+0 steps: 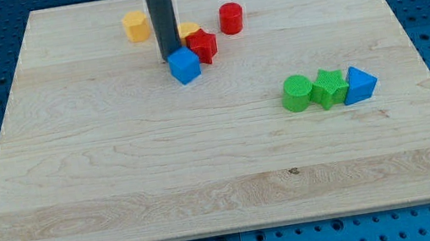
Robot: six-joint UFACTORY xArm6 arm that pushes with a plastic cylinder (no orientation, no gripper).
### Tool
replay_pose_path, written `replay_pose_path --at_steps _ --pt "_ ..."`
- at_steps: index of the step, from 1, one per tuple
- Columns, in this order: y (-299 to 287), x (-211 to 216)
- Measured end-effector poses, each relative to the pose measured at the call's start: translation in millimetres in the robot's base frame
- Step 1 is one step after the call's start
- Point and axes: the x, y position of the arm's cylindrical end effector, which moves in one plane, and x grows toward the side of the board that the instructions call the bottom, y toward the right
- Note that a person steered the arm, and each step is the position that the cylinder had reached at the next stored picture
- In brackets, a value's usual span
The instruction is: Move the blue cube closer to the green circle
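Note:
The blue cube (185,65) lies in the upper middle of the wooden board (121,177). My tip (169,58) stands at the cube's upper left edge, touching or nearly touching it. The green circle (297,93) lies to the view's right and lower down, well apart from the cube. It is the left end of a row with a green star (329,87) and a blue triangle (358,84).
A red star-like block (203,45) touches the blue cube's upper right. A yellow block (188,30) is partly hidden behind the rod. A yellow hexagon (135,25) and a red cylinder (231,18) lie near the view's top.

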Motion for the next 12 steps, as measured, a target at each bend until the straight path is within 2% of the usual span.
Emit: replay_pose_path --at_steps 1,2,3,5,6,7,9,12 --pt "2 58" --pt "2 81" --pt "0 79" --pt "8 36" --pt "28 49" --pt "32 64" --pt "21 62" --pt "32 99"
